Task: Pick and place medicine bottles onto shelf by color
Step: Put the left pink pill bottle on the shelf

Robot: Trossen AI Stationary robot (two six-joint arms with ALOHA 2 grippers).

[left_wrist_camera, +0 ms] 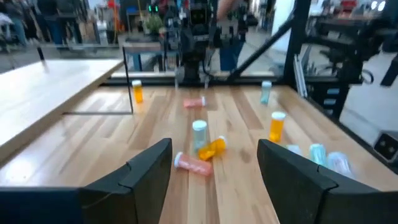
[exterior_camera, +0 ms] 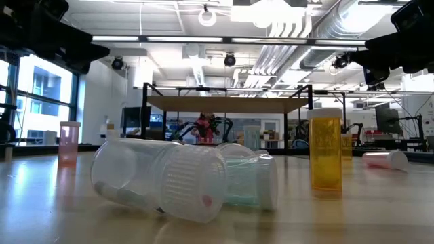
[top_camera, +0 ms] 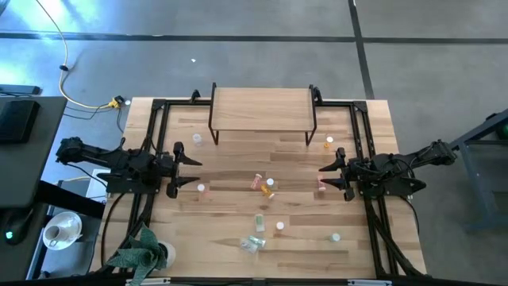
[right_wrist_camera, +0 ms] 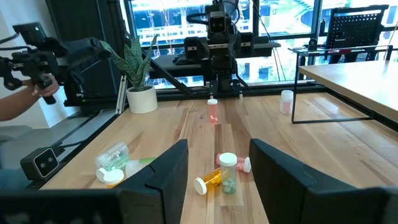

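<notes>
Bare wood shelf (top_camera: 262, 107); both my tools, left (top_camera: 193, 172) and right (top_camera: 325, 176), gape empty. Next: reach for the pink bottle (left_wrist_camera: 194, 163).

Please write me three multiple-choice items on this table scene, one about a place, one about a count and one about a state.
1. Where is the shelf?
A. at the table's far edge, between the arms
B. under the left gripper
C. beside the potted plant

2. How many medicine bottles stand on the shelf top?
A. none
B. three
C. six

3. How is the left gripper?
A. shut on an orange bottle
B. open and empty
C. resting on the shelf

Answers:
1 A: the high view shows it centred at the far edge.
2 A: its wood top is bare.
3 B: the left wrist view shows its fingers apart, with nothing between them.
</notes>
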